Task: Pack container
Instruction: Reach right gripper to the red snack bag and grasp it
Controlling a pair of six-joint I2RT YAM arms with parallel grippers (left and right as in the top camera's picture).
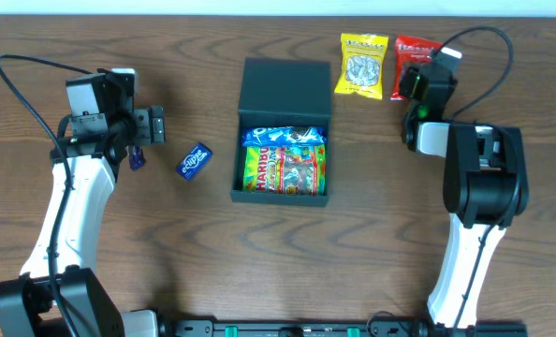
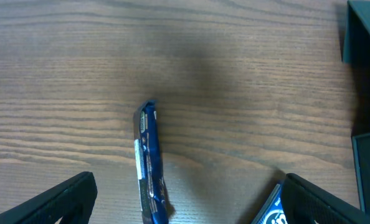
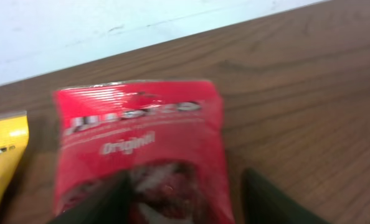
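Wood-grain table (image 1: pixel 212 262); matte container (image 1: pixel 285 80); glossy foil red packet (image 3: pixel 141 146).

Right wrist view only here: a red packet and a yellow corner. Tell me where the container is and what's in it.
Observer: The container lies open at mid-table, to the left of your red packet, with its lid laid flat on the far side.
Operator: Give me the contents.
Observer: A Haribo packet fills most of the base, and a blue-and-white packet lies at the lid end.
Operator: Report the left arm.
Observer: The left jaws stand open. A thin blue packet stands on edge between them, clear of both in the left wrist view.
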